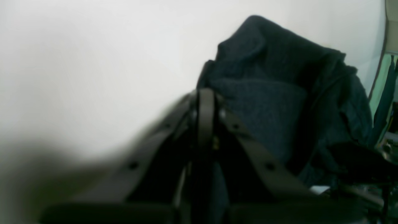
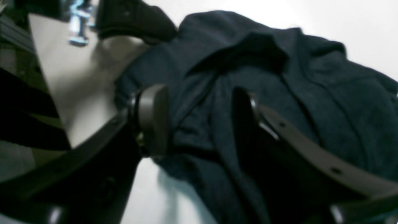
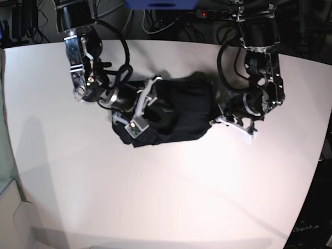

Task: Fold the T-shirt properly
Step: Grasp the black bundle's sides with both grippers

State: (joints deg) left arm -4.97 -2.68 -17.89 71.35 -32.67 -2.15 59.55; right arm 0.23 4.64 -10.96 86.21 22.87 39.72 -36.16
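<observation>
The T-shirt (image 3: 181,109) lies bunched in a dark heap on the far middle of the white table (image 3: 166,197). My right gripper (image 3: 142,106) is at the heap's left end. In the right wrist view it (image 2: 199,121) stands open, with folds of the T-shirt (image 2: 311,77) between and beyond its two fingers. My left gripper (image 3: 217,120) is at the heap's right edge. In the left wrist view its fingers (image 1: 205,93) are pressed together, with the T-shirt (image 1: 264,109) starting right at the tips, so it looks shut on the fabric edge.
Cables and a power strip (image 3: 207,13) run along the table's far edge behind both arms. The table's curved edge (image 3: 316,171) falls away at the right. Bare white tabletop fills the near half of the base view.
</observation>
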